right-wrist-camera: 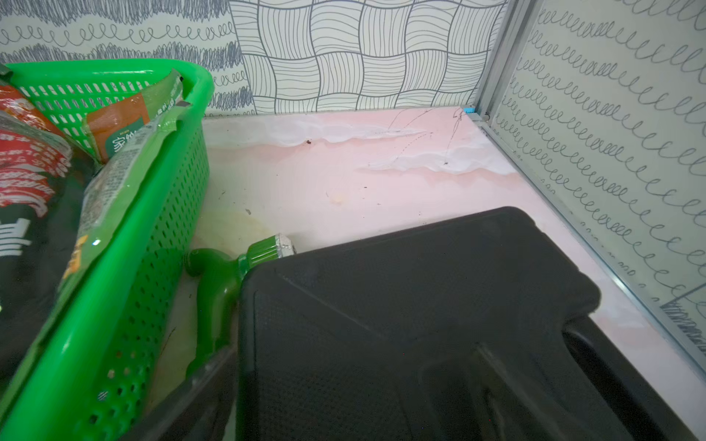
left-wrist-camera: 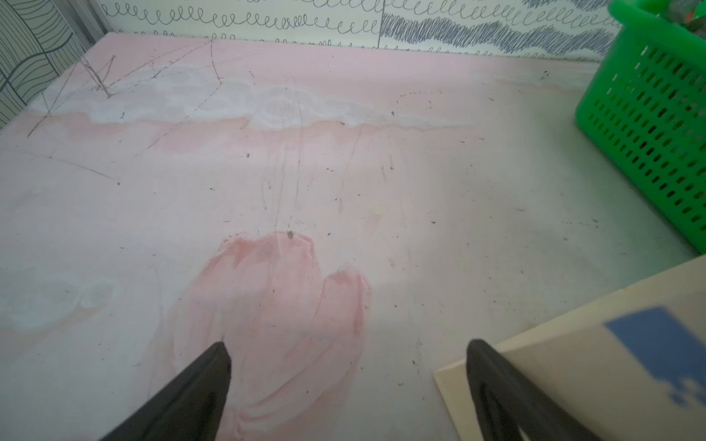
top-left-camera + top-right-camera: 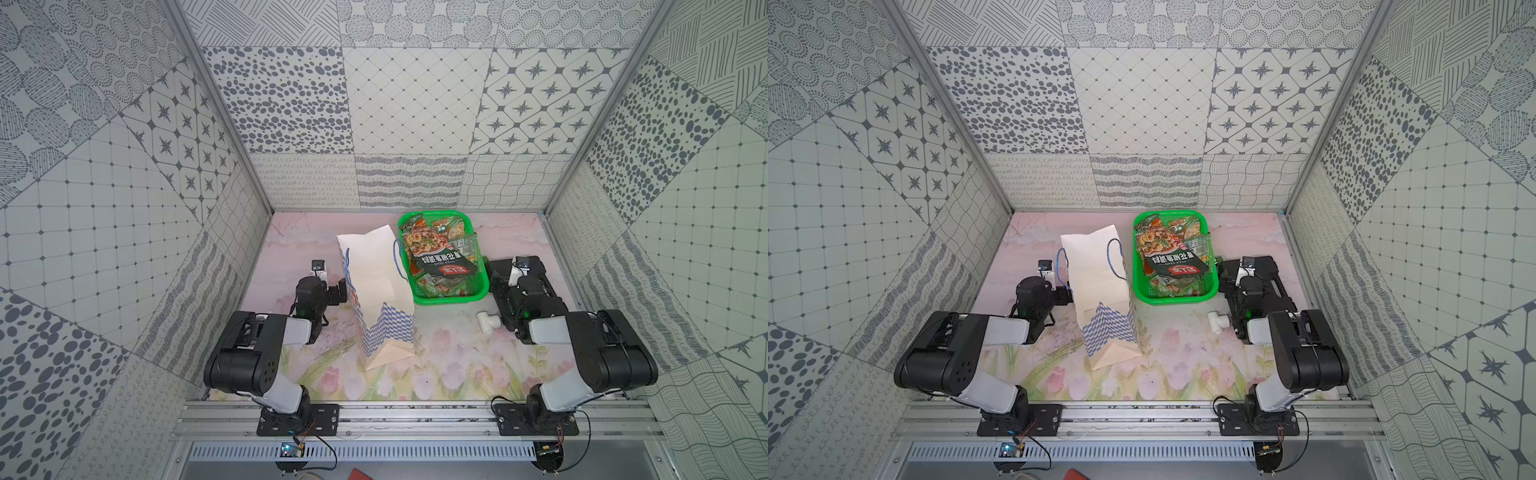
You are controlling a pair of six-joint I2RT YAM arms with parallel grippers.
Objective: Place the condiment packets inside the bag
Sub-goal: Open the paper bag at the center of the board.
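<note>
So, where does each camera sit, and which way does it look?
Top views: high over the near edge, looking down at bag, green basket, left arm, right arm.
Left wrist: low, facing the back wall; open left gripper shows.
Right wrist: low, facing the back right corner, over a black case; own body unclear.
Shared: green basket.

3 walls enclose the space: a back wall (image 3: 411,124) and 2 side walls (image 3: 83,199), all papered in a grey-on-white patchwork of dots, stars, grids, hatching, wavy stripes and curls. Bare metal posts (image 3: 218,108) run up the 2 rear corners. The desk (image 3: 457,370) is covered by a pale pink sheet, printed with tulips and green leaves near the front. The left wrist view shows it scuffed, with dark specks and thin scratches (image 2: 282,179). A metal rail (image 3: 415,417) lines the near edge, with a slotted grille (image 3: 395,451) below it. Light is soft and even.
</note>
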